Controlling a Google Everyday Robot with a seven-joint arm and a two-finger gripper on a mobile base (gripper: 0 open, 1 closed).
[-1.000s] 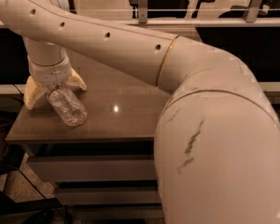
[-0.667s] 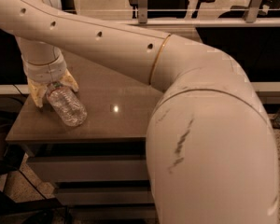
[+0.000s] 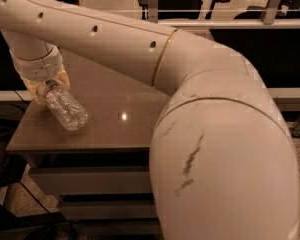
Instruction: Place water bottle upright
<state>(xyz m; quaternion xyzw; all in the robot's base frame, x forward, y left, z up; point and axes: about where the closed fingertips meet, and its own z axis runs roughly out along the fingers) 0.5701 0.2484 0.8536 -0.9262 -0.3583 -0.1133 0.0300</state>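
The water bottle [image 3: 66, 109] is a small clear ribbed plastic bottle. It hangs tilted over the left part of the brown table [image 3: 115, 129], cap end up and to the left, base down and to the right. My gripper [image 3: 46, 85] is at the left, below the white wrist, and is shut on the bottle's neck. The tan fingers [image 3: 35, 92] show on either side of the cap. The label is not visible. My white arm [image 3: 140, 44] reaches across from the right.
My arm's large elbow and shoulder [image 3: 225, 159] cover the table's right side. Grey drawers [image 3: 90, 180] sit under the tabletop. Dark cables and legs [image 3: 10, 204] lie on the floor at left. A glass rail [image 3: 215, 21] and office chairs stand behind.
The wrist and gripper have shifted a little to the left, and the bottle has moved with them, staying tilted.
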